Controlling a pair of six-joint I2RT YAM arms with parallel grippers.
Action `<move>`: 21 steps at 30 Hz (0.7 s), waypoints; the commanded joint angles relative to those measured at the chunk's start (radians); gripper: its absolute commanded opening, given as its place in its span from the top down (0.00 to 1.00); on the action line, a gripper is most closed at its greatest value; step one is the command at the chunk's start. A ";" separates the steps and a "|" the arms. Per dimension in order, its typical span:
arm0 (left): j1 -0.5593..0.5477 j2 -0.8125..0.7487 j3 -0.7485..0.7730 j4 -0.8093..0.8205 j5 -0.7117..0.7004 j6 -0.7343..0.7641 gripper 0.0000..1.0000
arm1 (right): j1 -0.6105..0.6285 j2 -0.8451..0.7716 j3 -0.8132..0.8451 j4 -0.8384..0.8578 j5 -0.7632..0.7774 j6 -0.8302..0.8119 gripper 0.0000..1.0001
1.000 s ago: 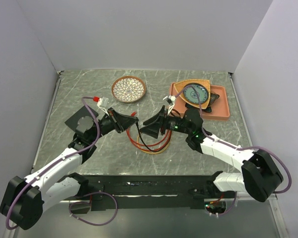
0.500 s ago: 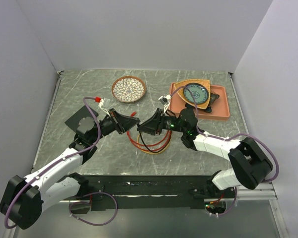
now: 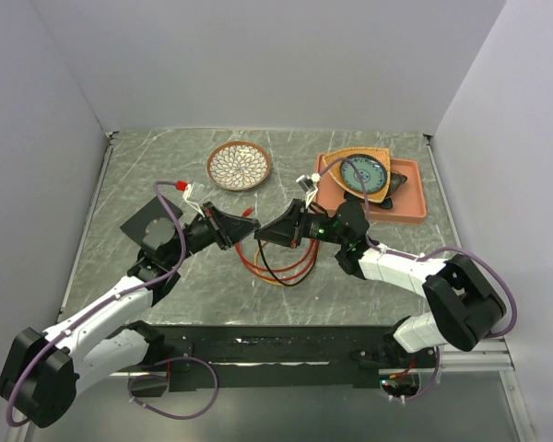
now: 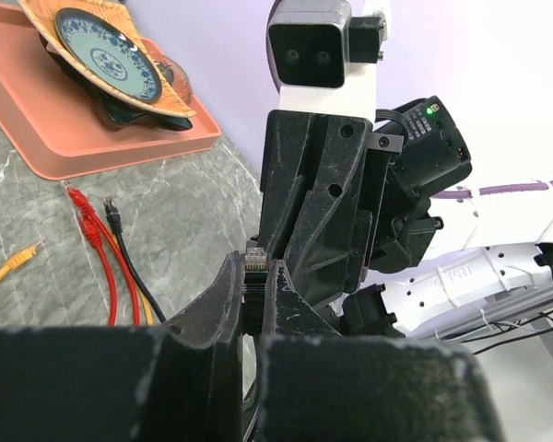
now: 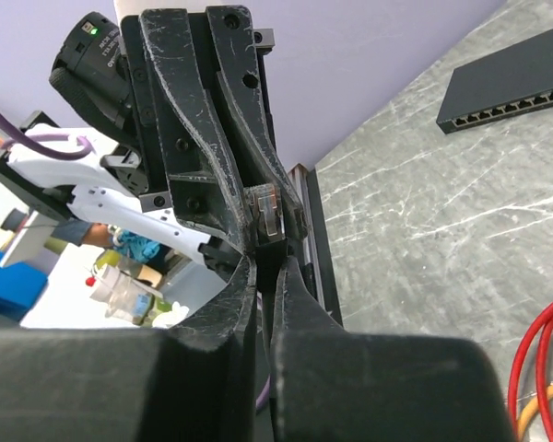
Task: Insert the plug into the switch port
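Top view: left arm reaches from 7 o'clock to centre. Right arm comes from 5 o'clock, elbow bent. Left gripper point(image 3: 241, 230) and right gripper point(image 3: 263, 233) meet tip to tip above table point(image 3: 166, 166). Switch point(image 3: 136, 221) lies flat at 9 o'clock of left gripper, partly under that arm.

Left wrist: left gripper clenched on plug point(image 4: 254, 264); right gripper's tips meet it from 12 o'clock.

Right wrist: right gripper clenched; hold on plug unclear. Switch at 2 o'clock, well apart.

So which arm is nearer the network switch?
Left. The left arm's wrist hangs right beside the network switch. The right arm reaches in from the right side; left gripper and right gripper meet mid-table, shut on the plug.
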 commanded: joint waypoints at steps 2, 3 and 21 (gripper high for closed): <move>-0.006 -0.029 0.009 0.025 -0.036 0.014 0.94 | 0.004 -0.031 0.045 -0.038 -0.003 -0.066 1.00; -0.006 -0.035 0.009 0.022 -0.039 0.015 0.89 | 0.004 -0.046 0.044 -0.065 0.000 -0.101 1.00; -0.006 -0.104 0.050 -0.245 -0.302 0.103 0.01 | 0.187 -0.327 0.139 -0.911 0.587 -0.842 1.00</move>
